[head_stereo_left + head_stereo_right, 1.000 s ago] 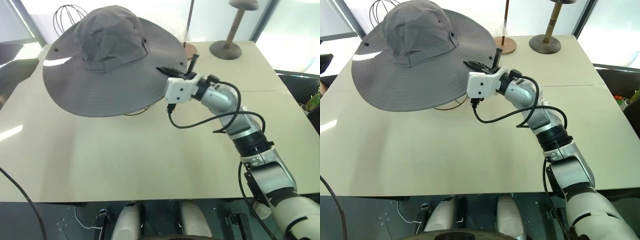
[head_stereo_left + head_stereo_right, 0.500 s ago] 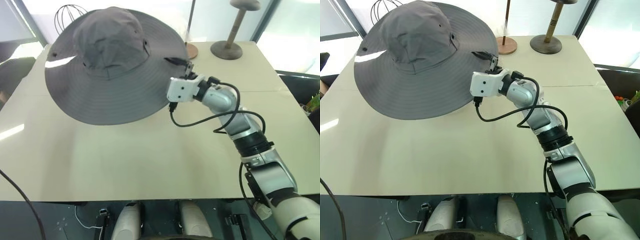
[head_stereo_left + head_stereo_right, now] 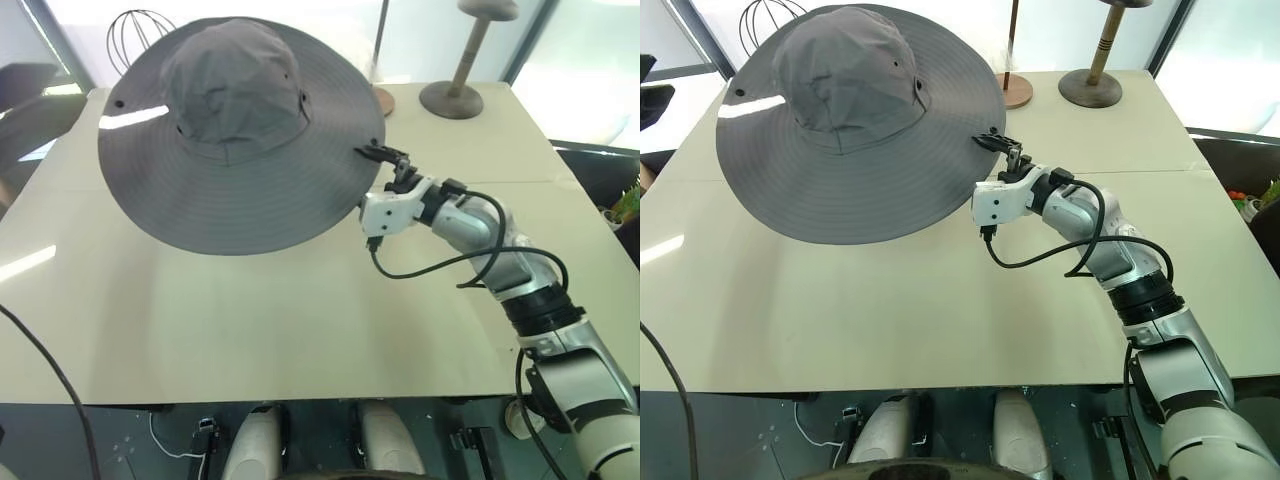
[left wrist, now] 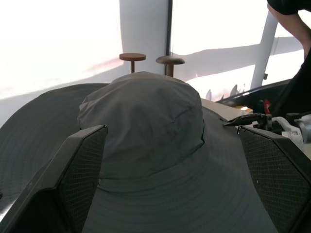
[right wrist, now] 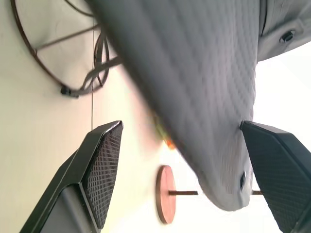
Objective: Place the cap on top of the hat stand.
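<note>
The right gripper (image 3: 1002,150) has its two fingers spread apart just beside the brim edge of the one grey cap (image 3: 855,120), gripping nothing. The left gripper's fingers (image 4: 80,167) stand wide apart too, off to the left of the cap. The cap sits draped over the hat stand, whose ring base (image 5: 46,58) shows beneath the brim. Behind stand one small wire stand (image 3: 135,35) and two wooden stands (image 3: 1095,70)

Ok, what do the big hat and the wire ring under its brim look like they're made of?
The cap looks like soft grey woven fabric, matte, with stitched rings round the brim and creases in the crown. The hat stand base seems thin dark metal wire, judging by its slim bent hoop and struts.
</note>
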